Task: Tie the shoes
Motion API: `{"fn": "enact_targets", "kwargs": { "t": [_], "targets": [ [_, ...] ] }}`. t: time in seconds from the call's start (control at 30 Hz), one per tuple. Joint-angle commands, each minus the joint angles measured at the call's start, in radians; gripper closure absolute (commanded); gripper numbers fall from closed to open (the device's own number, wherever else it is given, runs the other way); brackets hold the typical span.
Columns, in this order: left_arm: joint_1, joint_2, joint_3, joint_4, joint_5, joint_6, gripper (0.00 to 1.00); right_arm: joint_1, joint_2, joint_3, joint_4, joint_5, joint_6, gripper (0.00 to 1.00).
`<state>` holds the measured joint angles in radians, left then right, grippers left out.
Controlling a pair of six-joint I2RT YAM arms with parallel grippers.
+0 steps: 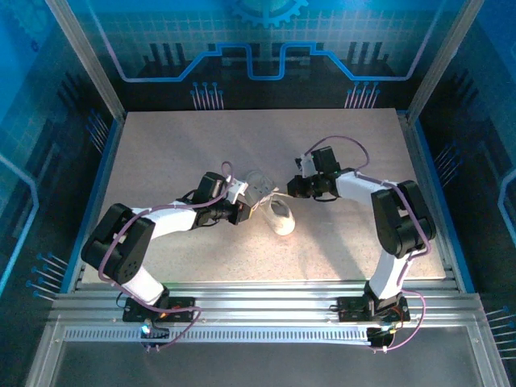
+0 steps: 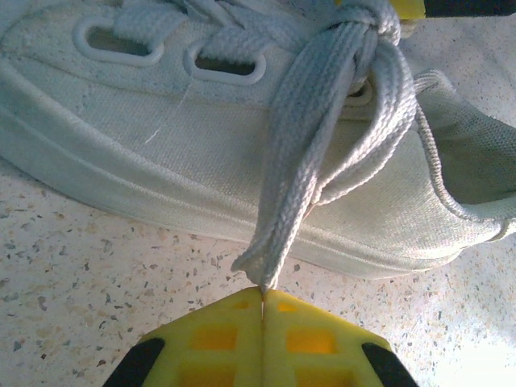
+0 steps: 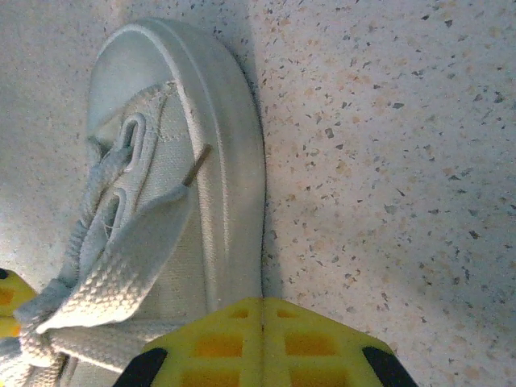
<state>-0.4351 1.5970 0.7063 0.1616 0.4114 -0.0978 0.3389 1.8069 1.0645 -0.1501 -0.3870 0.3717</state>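
Jaws closed on both grippers, sneaker (image 2: 161,137) between them; tightening step, by appearance.
Left gripper (image 2: 262,300) pinching a lace loop (image 2: 322,145) at its tips; right gripper (image 3: 262,306) shut beside the sole (image 3: 242,177), hold on lace not discernible. Likely next: opening both grippers, to release the lace.

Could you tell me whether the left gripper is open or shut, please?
Shut: yellow fingers of the left gripper meet, pinching the flat white woven lace.
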Motion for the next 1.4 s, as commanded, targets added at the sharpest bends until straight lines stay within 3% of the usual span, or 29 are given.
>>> {"fn": "enact_targets", "kwargs": {
  "t": [0.0, 0.67, 1.07, 1.13, 1.17, 1.23, 1.37],
  "targets": [
    [-0.005, 0.016, 0.001, -0.024, -0.013, 0.004, 1.0, 0.018, 0.029, 0.046, -0.091, 0.075, -0.093, 1.0],
    [-0.004, 0.012, -0.057, 0.007, -0.031, -0.022, 1.0, 0.032, 0.113, 0.125, -0.159, 0.161, -0.186, 1.0],
    [-0.004, 0.003, -0.079, 0.029, -0.039, -0.041, 1.0, 0.036, 0.09, 0.126, -0.135, 0.143, -0.181, 0.99],
    [0.001, -0.006, -0.079, 0.035, -0.057, -0.058, 1.0, 0.037, 0.046, 0.11, -0.105, 0.143, -0.162, 0.67],
    [0.004, -0.013, -0.08, 0.037, -0.067, -0.067, 1.0, 0.035, 0.024, 0.104, -0.1, 0.142, -0.155, 0.61],
    [0.007, -0.043, -0.09, 0.051, -0.095, -0.073, 0.76, 0.029, -0.03, 0.093, -0.092, 0.147, -0.137, 0.53],
    [0.01, -0.126, -0.096, 0.052, -0.129, -0.054, 0.65, -0.015, -0.127, 0.06, -0.09, 0.12, -0.104, 0.47]
  ]
}}
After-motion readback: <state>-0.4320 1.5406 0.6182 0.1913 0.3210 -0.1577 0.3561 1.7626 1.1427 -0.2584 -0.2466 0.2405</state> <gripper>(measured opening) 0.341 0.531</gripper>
